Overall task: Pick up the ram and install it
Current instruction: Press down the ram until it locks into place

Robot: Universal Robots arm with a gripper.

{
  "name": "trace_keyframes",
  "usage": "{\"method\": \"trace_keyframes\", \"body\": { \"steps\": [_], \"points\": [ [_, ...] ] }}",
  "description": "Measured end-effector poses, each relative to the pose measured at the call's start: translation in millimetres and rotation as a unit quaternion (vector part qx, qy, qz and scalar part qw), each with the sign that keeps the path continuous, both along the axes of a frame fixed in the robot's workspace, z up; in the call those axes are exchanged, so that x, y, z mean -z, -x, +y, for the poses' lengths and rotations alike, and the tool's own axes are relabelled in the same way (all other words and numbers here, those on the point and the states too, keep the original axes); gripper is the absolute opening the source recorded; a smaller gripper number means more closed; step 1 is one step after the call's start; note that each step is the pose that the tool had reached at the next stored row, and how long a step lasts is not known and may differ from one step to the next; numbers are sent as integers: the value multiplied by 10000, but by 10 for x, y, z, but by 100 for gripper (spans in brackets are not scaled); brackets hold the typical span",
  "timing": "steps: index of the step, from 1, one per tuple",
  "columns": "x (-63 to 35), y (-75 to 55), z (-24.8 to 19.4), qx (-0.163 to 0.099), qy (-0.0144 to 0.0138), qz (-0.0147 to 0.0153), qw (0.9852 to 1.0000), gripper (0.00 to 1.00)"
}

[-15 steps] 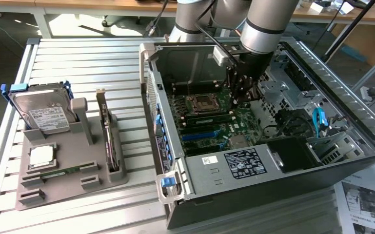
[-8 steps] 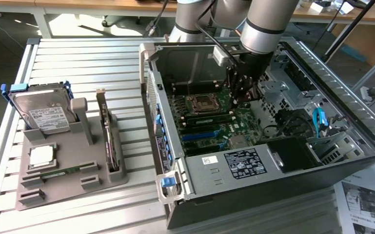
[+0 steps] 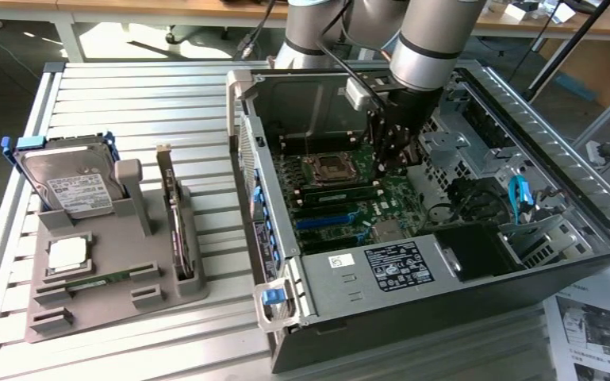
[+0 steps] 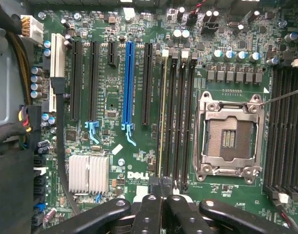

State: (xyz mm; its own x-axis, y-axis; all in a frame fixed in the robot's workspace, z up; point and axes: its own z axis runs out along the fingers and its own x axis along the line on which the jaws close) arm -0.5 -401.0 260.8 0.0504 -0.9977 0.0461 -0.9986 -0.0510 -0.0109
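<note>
Off the exterior view's left of the computer case (image 3: 411, 317), a grey holder tray (image 3: 114, 298) carries a spare green stick (image 3: 101, 279) standing on its long edge. Inside the case, the gripper (image 3: 392, 159) hangs low over the motherboard (image 4: 110, 97). In the wrist view the ram (image 4: 161, 122) shows edge-on as a thin yellow-green line along the memory slot farthest from the processor socket (image 4: 230, 134), also inside the case. The gripper's fingers (image 4: 150, 214) are clenched together at the stick's near end; they do not pinch it, and whether they bear on its top edge I cannot tell. I judge the ram light, stiff and thin, but fragile: best taken by its long bare edges, clear of chips and contacts, and kept square to the slot so it does not bend.
</note>
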Motion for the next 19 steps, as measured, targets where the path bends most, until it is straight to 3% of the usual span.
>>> {"method": "trace_keyframes", "body": {
  "steps": [2, 5, 19],
  "points": [
    [51, 6, 0, 1, 0, 0, 10000, 11],
    [201, 4, 3, 1, 0, 1, 10000, 11],
    [288, -4, 5, 1, 4, 3, 10000, 11]
  ]
}}
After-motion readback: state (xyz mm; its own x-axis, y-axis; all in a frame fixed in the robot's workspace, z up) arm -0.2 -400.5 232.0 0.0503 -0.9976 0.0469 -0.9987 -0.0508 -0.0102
